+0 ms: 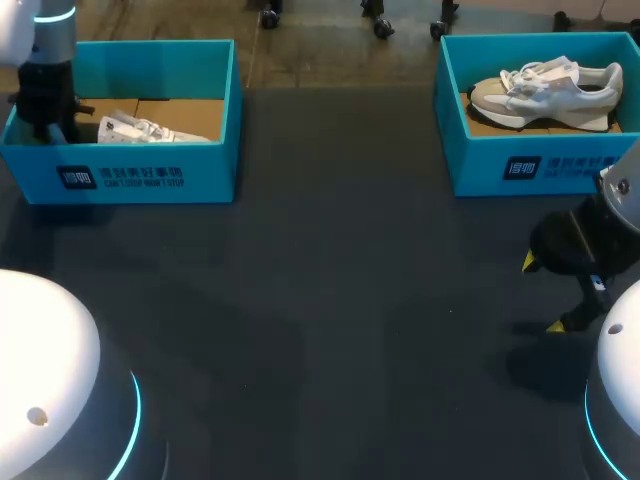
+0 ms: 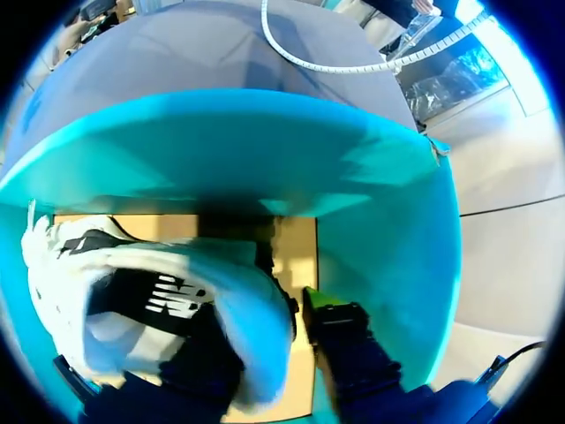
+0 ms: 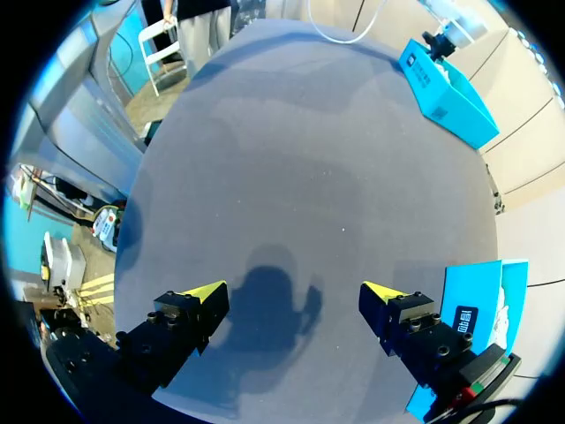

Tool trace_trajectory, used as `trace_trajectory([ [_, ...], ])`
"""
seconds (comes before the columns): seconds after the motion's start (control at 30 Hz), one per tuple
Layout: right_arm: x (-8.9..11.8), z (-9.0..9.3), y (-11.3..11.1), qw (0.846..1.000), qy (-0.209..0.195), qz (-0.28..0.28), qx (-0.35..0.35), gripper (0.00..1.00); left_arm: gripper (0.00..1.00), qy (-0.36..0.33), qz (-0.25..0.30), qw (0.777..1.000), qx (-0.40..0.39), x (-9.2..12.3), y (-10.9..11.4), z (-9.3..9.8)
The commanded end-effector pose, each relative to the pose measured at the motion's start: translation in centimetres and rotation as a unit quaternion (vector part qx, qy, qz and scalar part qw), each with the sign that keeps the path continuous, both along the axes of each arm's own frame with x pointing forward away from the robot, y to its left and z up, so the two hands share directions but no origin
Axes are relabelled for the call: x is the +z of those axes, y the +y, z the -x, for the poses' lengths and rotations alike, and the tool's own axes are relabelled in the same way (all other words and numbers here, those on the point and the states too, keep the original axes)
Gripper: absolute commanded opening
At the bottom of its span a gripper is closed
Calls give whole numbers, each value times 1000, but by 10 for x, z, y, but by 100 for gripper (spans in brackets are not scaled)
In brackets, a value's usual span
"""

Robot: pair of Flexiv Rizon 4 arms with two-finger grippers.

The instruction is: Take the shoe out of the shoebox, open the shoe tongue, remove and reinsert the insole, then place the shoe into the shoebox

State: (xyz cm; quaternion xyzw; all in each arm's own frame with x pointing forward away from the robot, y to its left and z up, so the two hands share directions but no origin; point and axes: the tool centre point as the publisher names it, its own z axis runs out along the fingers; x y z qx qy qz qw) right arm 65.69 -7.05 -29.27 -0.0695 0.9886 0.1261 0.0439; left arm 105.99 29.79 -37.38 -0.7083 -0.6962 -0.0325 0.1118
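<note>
My L gripper (image 2: 265, 309) sits against shoe (image 2: 177, 291) in shoebox (image 2: 265, 150); can't tell if clamped. Looks light, soft upper, so I'd grip stiff heel rim. R gripper (image 3: 296, 296) wide, empty.

A robotics lab set up for handling trials: a wide dark tabletop (image 1: 330, 280) carries two matching teal boxes at its far corners. These are the left shoebox (image 1: 150, 175) with a white sneaker (image 1: 140, 128) and the right shoebox (image 1: 480, 165) with a grey-white sneaker (image 1: 545, 92) — flanked by the left arm (image 1: 52, 45) and right arm (image 1: 622, 185).
</note>
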Motion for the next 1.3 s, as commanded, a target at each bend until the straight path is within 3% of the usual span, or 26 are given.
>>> trace_trajectory([
  [0.03, -1, 1, 0, 1000, -1, 1, 0, 100, 100, 5, 8, 1000, -1, 10, 0, -3],
  [0.47, -1, 1, 0, 1000, -1, 1, 0, 100, 100, -11, 52, 998, -13, 76, -15, 10],
  [0.83, -1, 1, 0, 1000, -1, 1, 0, 100, 100, -1, 76, 997, -14, 134, -3, 58],
  [1.2, -1, 1, 0, 1000, -1, 1, 0, 100, 100, 2, 53, 998, -16, 151, 10, 88],
  [1.3, 7, -22, -13, 999, 40, -17, -26, 100, 100, 5, 58, 998, -17, 154, 13, 98],
])
